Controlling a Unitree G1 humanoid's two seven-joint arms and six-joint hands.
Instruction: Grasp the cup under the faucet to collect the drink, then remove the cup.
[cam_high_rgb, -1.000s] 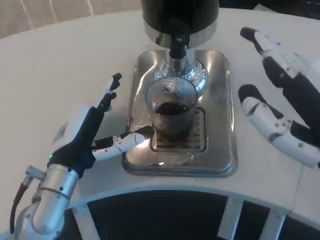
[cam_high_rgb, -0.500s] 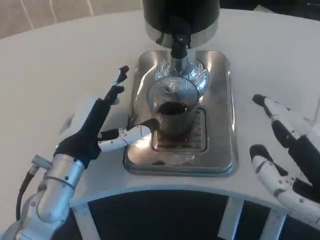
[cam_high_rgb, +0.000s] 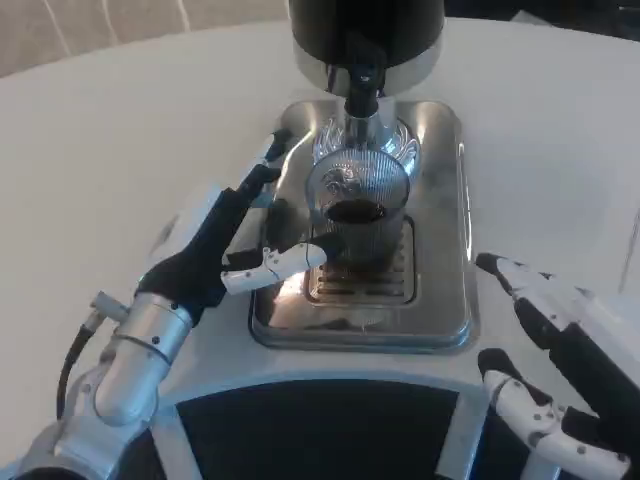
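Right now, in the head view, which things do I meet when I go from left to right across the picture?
Left robot hand → ribbed glass cup with dark drink, standing on the metal drip tray under the faucet → right robot hand.

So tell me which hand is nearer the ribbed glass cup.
Left. The left hand reaches in from the cup's left, its fingers at the side of the ribbed glass cup. The right hand sits well off, near the table edge.
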